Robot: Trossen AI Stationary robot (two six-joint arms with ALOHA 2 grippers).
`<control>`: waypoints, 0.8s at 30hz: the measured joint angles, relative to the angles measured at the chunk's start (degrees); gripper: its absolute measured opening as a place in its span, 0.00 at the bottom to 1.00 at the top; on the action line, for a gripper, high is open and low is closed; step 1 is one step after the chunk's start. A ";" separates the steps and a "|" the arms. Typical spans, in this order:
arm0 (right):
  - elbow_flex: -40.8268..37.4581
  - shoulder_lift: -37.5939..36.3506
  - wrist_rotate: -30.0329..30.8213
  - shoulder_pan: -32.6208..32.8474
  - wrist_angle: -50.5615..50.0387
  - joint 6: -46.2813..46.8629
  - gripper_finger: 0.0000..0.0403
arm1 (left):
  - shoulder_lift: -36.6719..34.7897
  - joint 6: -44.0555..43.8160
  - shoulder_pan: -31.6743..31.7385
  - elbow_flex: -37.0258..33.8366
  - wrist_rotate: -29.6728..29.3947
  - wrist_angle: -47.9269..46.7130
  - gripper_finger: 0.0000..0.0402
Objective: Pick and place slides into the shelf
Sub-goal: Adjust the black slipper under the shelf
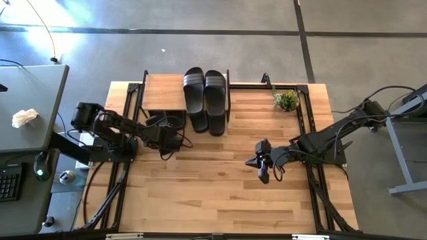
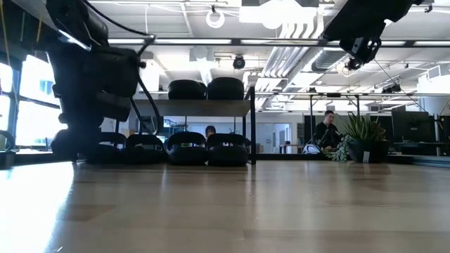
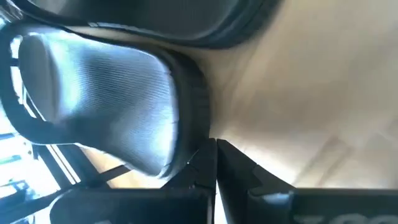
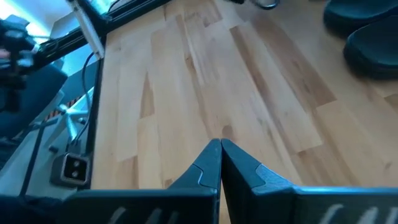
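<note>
The shelf (image 1: pixel 163 92) stands at the table's far edge, its wood top on a black frame (image 2: pixel 249 126). Two black slides (image 2: pixel 206 89) lie on its top board at the right end. Several more (image 2: pixel 165 148) rest on their soles on the table under it. My left gripper (image 1: pixel 168 135) is low at the shelf's near side, shut, with a slide's heel end (image 3: pixel 99 99) right in front of it. My right gripper (image 1: pixel 262 165) hangs shut over bare tabletop, right of centre and well above it (image 2: pixel 362 46). My left gripper (image 3: pixel 216 152) has its shut fingertips right beside the dark rim of the slide's sole (image 3: pixel 194 118), coming at a slant from the table's left side. I cannot tell whether they touch it. The slide sits under the shelf.
A small potted plant (image 1: pixel 285 100) stands near the table's far right corner. The shelf's right post (image 2: pixel 252 123) borders the slides. Bare wood fills the table's middle and near half (image 1: pixel 213 193). A desk with a keyboard stands left of the table (image 1: pixel 27 113). People sit in the room behind (image 2: pixel 327 130).
</note>
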 joint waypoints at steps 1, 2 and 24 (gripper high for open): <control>0.00 0.00 0.80 0.00 0.01 0.17 0.00 | -0.66 -0.80 -0.70 0.41 -0.05 -0.75 0.00; 0.00 0.00 1.43 -0.15 0.01 0.36 0.00 | -1.37 -1.57 -1.56 0.94 -0.04 -1.49 0.00; 4.14 23.92 -9.06 -11.36 26.09 -31.44 0.00 | -12.98 -10.76 -24.93 29.19 3.59 -14.35 0.00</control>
